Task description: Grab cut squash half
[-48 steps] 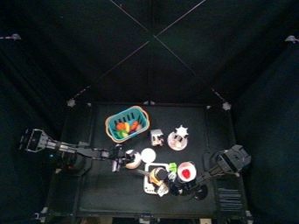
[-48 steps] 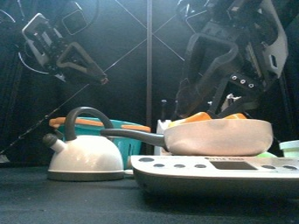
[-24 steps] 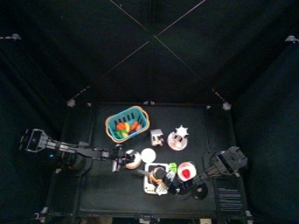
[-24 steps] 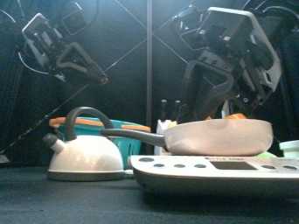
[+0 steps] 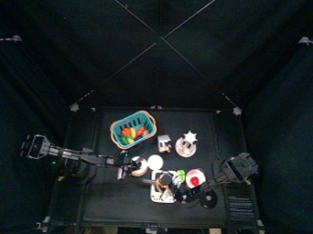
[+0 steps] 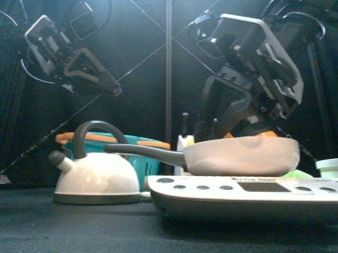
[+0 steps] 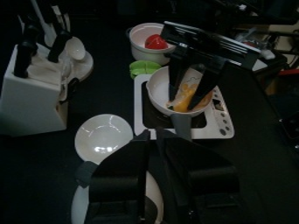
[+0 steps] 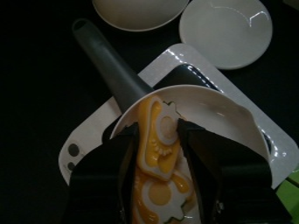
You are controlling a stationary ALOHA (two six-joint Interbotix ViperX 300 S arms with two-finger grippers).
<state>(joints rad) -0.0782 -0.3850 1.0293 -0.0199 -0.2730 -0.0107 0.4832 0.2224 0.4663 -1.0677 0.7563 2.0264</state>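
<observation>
Squash point(image 8: 158, 171) lies in the pan point(image 8: 225, 114), which sits on a white base point(image 8: 91, 133) at the tabletop's front edge, a little right of the middle. The right gripper point(image 8: 162, 131) is down inside the pan and set directly over the squash. The piece sits in the gripper's gap, yellow face up, and its long axis runs the same way as the gripper reaches. That line also roughly matches the pan's handle point(image 8: 111, 66), which points away toward the left side. Whether the gripper is already pinching the squash or only bracketing it cannot be told. No sideways correction looks needed, so the coming move seems to turn only on closing across the short width and lifting clear of the pan's wall. The right arm is plainly the nearer one.

Just left of the pan stands a white kettle point(image 6: 95, 176). The left gripper point(image 7: 155, 153) hangs beside it near the left edge, part open and carrying nothing, well apart from the squash.

Further back, a bowl point(image 7: 132, 39) holds a red piece. A knife block point(image 7: 35, 83) stands mid-tabletop. Nearest the far edge, a teal basket point(image 5: 145, 118) holds orange and green toy foods.
</observation>
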